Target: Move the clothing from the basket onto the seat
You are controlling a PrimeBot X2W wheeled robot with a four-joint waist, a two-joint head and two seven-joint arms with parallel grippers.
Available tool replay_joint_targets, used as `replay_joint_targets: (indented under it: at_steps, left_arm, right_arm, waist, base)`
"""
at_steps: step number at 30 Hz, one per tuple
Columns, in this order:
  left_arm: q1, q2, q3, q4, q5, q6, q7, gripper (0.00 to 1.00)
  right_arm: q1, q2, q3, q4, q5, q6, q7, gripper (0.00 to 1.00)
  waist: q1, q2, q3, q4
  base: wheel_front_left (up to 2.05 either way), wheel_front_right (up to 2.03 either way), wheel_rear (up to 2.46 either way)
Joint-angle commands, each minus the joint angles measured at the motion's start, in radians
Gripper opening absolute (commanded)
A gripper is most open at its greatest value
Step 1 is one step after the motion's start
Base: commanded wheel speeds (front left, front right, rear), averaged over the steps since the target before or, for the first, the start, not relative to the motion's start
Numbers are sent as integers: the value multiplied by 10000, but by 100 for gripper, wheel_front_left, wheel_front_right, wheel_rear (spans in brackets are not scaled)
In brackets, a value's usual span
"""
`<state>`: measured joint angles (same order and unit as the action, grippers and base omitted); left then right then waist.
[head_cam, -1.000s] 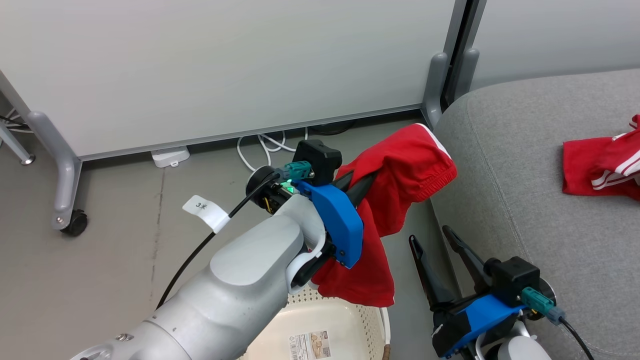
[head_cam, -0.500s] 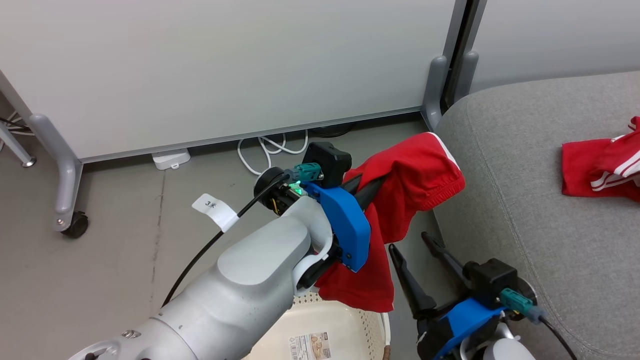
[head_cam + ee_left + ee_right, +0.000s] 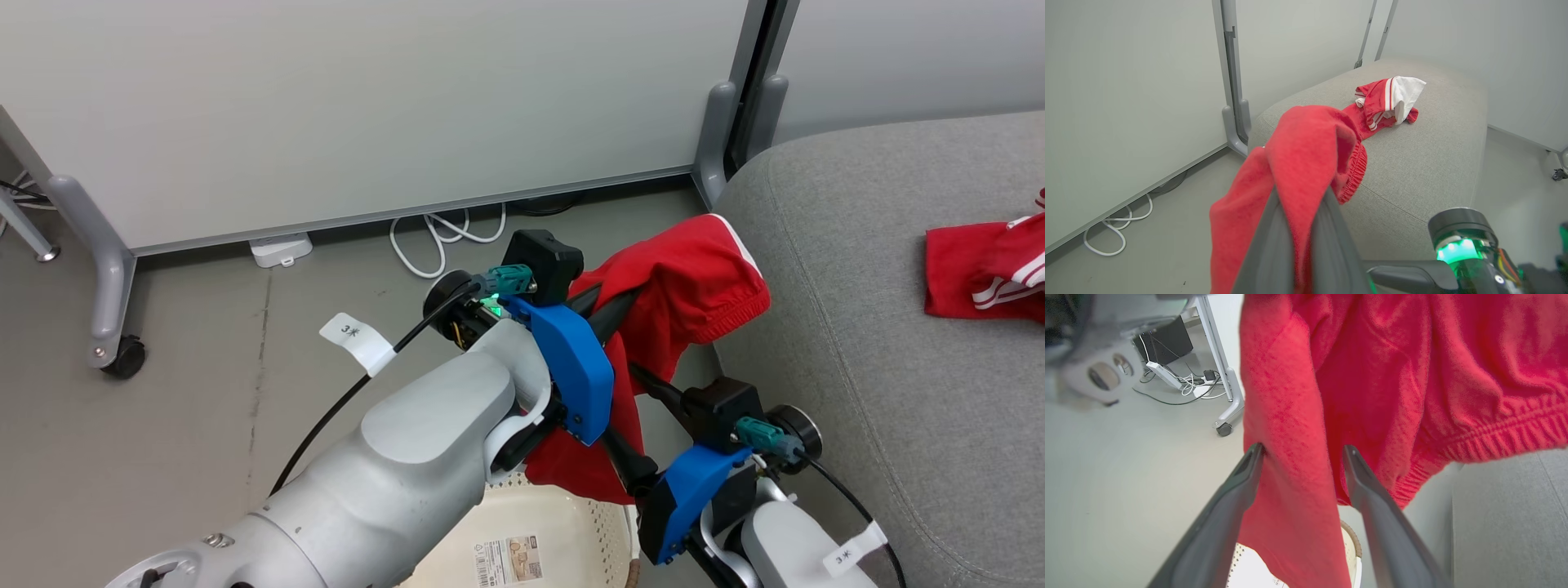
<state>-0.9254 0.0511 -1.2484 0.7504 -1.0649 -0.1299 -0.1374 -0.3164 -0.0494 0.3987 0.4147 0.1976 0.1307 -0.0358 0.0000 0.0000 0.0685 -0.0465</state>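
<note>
My left gripper (image 3: 627, 304) (image 3: 1300, 196) is shut on a red garment of the clothing (image 3: 686, 290) (image 3: 1310, 151), held in the air beside the seat's left edge. One end drapes over the fingers and a long fold hangs down over the basket (image 3: 608, 523) (image 3: 1352, 543). My right gripper (image 3: 627, 418) (image 3: 1303, 449) is open, its two fingers on either side of that hanging fold (image 3: 1294, 465). A second red garment with white stripes (image 3: 984, 269) (image 3: 1390, 98) lies on the grey seat (image 3: 882, 343) (image 3: 1412, 163) (image 3: 1515, 522).
White partition panels on grey legs with a caster (image 3: 124, 358) stand behind. A white cable (image 3: 445, 237) and a power strip (image 3: 280, 249) lie on the grey floor at the panel's foot. The basket sits on the floor close to the seat's side.
My right gripper has swung left from beside the seat, so its open fingers now straddle the hanging fold. The left gripper has carried the garment slightly right, toward the seat.
</note>
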Motion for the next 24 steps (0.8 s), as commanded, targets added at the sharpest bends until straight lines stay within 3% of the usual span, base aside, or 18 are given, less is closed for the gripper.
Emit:
replay_joint_targets:
  at_steps: [1,12,13,14,15,24]
  left_arm:
    - [-146,-6,-27,-26,-3,-2,-57,0]
    - [-243,-4,-159,-136,-165,-2,-159,0]
    - [-251,-4,-165,-125,-177,-2,-154,0]
    - [-257,-4,-171,-111,-177,-2,-169,0]
    - [-257,-4,-175,-102,-199,-2,-179,0]
    - [-236,-4,-230,-6,-300,-2,-234,0]
  right_arm:
    - [-165,-19,22,46,9,2,22,100]
    - [-1622,-19,1213,1789,1049,2,-118,98]
    - [-1694,-19,1308,1910,1147,2,-167,54]
    - [-1747,-18,1405,2009,1267,2,-224,33]
    - [-1796,-19,1470,2112,1340,2,-277,0]
    - [-2075,-18,1924,2733,1875,2,-751,0]
  waist:
    - [0,0,5,9]
    - [0,0,-19,113]
    - [0,0,-29,116]
    - [0,0,-39,117]
    - [0,0,-49,117]
    - [0,0,-148,56]
  base:
    - [0,0,0]
    - [0,0,0]
    - [0,0,0]
    - [0,0,0]
    - [0,0,0]
    - [0,0,0]
